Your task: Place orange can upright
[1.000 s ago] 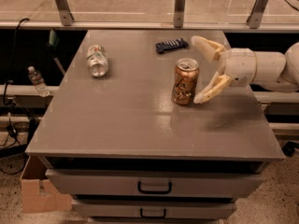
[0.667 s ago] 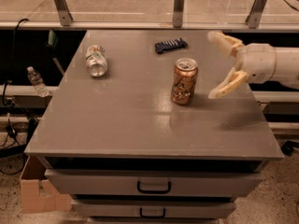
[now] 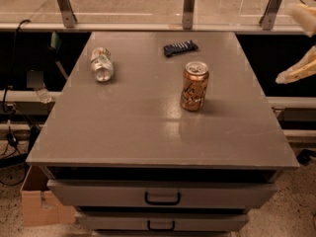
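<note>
The orange can [image 3: 194,86] stands upright on the grey table [image 3: 138,127], right of the middle, with its silver top showing. My gripper [image 3: 302,43] is at the right edge of the view, past the table's right side and well clear of the can. It is open and empty, with one pale finger [image 3: 302,14] high and the other finger [image 3: 298,72] lower.
A silver-white can [image 3: 101,64] lies on its side at the table's left. A dark blue packet [image 3: 180,47] lies near the far edge. A glass rail with metal posts [image 3: 189,6] runs behind the table. Drawers [image 3: 162,197] sit below the front edge. A cardboard box [image 3: 40,206] stands on the floor at left.
My gripper has drawn back to the right, away from the orange can, which stays upright in the same place.
</note>
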Robot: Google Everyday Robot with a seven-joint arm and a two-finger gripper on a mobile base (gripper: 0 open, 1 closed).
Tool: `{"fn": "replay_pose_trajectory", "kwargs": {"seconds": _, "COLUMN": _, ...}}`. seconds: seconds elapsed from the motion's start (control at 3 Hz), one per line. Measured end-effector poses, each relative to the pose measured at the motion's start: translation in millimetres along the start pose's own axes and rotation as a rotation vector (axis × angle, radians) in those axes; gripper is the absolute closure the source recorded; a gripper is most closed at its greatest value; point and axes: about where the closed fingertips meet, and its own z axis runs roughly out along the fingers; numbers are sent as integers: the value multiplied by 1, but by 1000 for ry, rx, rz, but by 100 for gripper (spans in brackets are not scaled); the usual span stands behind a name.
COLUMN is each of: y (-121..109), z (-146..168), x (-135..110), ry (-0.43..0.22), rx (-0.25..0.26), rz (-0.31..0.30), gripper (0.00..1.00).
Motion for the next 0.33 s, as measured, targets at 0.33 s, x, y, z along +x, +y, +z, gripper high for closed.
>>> {"fn": "replay_pose_trajectory", "kwargs": {"seconds": 0.33, "y": -8, "z": -9, "x": -5, "ry": 5, "rx": 24, "rz": -13, "gripper": 0}}
